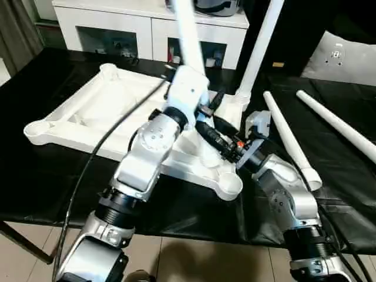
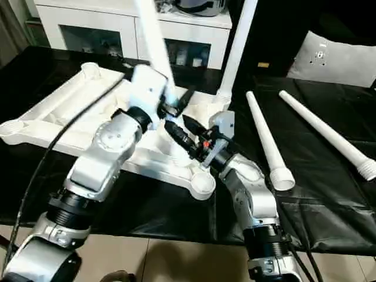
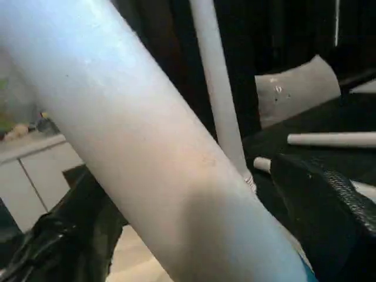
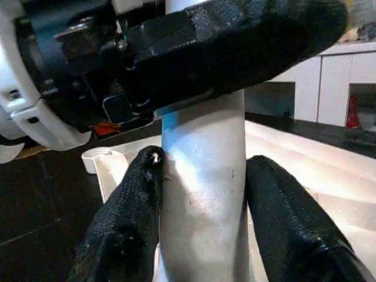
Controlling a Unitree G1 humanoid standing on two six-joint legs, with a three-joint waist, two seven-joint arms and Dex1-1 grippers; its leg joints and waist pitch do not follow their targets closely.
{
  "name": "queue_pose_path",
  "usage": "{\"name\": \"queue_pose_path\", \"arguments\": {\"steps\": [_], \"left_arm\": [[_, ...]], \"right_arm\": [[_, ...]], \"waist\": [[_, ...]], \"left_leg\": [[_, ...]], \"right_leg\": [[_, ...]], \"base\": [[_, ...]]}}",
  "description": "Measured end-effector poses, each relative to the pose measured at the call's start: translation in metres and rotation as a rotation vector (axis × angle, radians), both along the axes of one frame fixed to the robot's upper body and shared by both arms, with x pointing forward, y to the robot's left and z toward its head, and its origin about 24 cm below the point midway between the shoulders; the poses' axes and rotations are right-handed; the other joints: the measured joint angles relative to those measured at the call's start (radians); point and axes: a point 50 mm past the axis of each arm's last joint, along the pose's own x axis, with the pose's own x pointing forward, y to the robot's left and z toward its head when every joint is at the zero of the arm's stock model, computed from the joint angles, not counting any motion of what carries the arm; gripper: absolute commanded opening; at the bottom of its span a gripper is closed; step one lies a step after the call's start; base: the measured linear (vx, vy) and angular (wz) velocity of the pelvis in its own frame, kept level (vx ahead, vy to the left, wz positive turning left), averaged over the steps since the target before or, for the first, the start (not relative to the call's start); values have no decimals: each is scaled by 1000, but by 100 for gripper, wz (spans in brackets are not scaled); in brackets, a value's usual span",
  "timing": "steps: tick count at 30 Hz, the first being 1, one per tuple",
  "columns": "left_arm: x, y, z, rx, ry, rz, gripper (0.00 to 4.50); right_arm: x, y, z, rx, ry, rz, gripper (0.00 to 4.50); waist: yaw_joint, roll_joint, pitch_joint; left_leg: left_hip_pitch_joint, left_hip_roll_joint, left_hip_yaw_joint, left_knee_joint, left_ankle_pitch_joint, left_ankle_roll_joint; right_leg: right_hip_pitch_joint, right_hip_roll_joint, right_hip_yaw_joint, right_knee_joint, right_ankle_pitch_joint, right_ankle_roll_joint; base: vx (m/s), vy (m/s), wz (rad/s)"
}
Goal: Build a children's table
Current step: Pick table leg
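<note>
The children's table top (image 1: 70,117) lies upside down on the black cloth, ribs and round corner sockets facing up. One white leg (image 1: 261,41) stands upright in the far right socket. A second leg (image 1: 188,35) rises steeply over the middle of the top. My left gripper (image 3: 185,170) is open, its fingers (image 3: 320,205) set around this leg with a gap on one side. Lower down, my right gripper (image 4: 202,164) is shut on the same leg, its pads (image 4: 138,194) pressed on both sides. The leg's foot shows below my right gripper's fingers. The near right socket (image 1: 230,185) holds nothing.
Two loose legs (image 1: 288,138) (image 1: 341,126) lie on the cloth to the right. A white cabinet (image 1: 117,23) with glass doors stands behind the table. A pale grey cushion (image 1: 343,56) leans at the back right. The cloth's near edge runs just under my forearms.
</note>
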Motion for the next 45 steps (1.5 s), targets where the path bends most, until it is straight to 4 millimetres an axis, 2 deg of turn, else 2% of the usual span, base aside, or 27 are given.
{"name": "queue_pose_path", "arguments": {"steps": [5,9,14,16,18,21,23,24,27,30,39,40,44,45], "left_arm": [[-2,-4,0,68,-47,-18,367],[-3,-6,0,52,-47,-34,342],[0,0,1,-218,98,-68,312],[-4,-2,1,-249,118,-117,305],[-8,-7,2,-297,137,-168,273],[-11,-12,6,-354,156,-208,270],[-12,-15,5,-371,180,-238,242],[-12,-16,5,-391,206,-251,242],[-9,-8,4,-471,268,-243,227],[-9,-3,4,-545,309,-246,206],[-5,-2,6,-437,242,-181,185],[-5,-1,7,-434,241,-179,184],[1,2,10,-430,249,-167,183],[3,8,9,-428,259,-151,183]], "right_arm": [[0,1,-1,-5,2,2,181],[0,2,0,-6,-2,4,181],[0,1,2,-7,-24,4,181],[0,0,1,-12,-23,4,181],[0,-1,1,-19,-24,1,181],[1,-1,1,-23,-33,-5,181],[1,-2,2,-24,-36,-7,181],[1,-2,1,-24,-37,-8,181],[1,-4,-1,-37,-36,-1,181],[1,-4,0,-41,-50,0,181],[4,-1,0,-43,-43,-1,181],[4,-1,1,-41,-42,-2,236],[7,-6,7,35,-33,4,258],[8,-11,12,61,-35,9,284]], "waist": [[0,0,0],[0,0,0],[0,0,0],[1,0,0],[4,0,0],[2,0,0],[0,0,0],[0,0,0],[-5,0,0],[-2,0,0],[0,0,0],[-1,0,0],[-1,0,0],[-1,0,0]], "left_leg": [[0,0,0,0,0,0],[0,0,0,0,0,0],[0,0,0,1,0,0],[0,0,0,1,0,0],[0,0,0,1,0,0],[0,0,0,1,0,0],[0,0,0,1,0,0],[0,0,0,1,0,0],[0,0,0,1,0,0],[0,0,0,1,0,0],[0,0,0,2,0,0],[0,0,0,2,0,0],[0,0,0,2,0,0],[0,0,0,2,0,0]], "right_leg": [[0,0,0,0,0,0],[0,0,0,0,0,0],[0,0,0,1,0,-1],[0,0,0,0,0,-1],[0,0,0,0,0,-1],[0,0,0,0,1,-1],[0,0,0,0,1,-1],[0,0,0,1,1,-1],[0,0,0,1,1,-2],[0,0,0,0,1,-2],[0,0,0,0,1,-1],[0,0,0,0,1,-1],[0,0,0,0,1,-1],[0,0,0,0,1,-1]], "base": [[0,0,0],[0,0,0],[0,0,0],[0,0,0],[0,0,0],[0,0,0],[0,0,0],[0,0,0],[0,0,0],[0,0,0],[0,0,0],[0,0,0],[0,0,0],[0,0,0]]}}
